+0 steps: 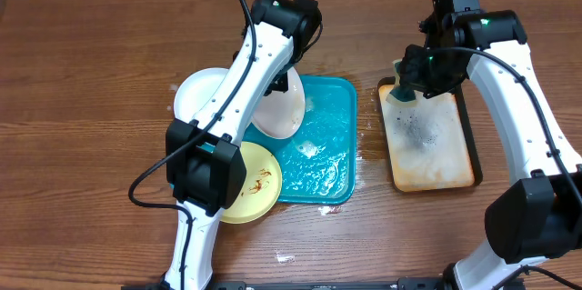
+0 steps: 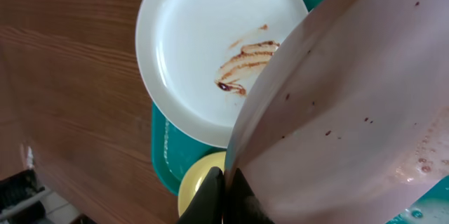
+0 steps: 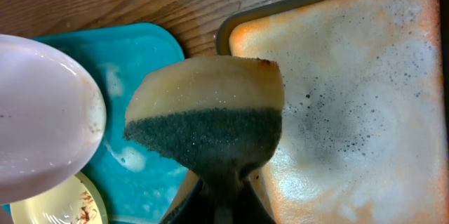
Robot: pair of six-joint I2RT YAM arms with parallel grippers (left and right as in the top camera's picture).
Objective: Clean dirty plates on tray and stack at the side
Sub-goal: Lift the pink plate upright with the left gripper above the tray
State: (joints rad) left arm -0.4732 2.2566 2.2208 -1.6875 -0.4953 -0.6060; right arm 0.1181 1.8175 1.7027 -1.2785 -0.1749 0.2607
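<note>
Jaws shut: left on glossy round plate [image 2: 337,112], right on coarse sponge [image 3: 203,122].

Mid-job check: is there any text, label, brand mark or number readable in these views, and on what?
None readable in any view.
No lettering shows on the plates, the teal tray, the sponge, the black-rimmed tray or the arms.
The brown marks on the plates are smears, not writing.
</note>
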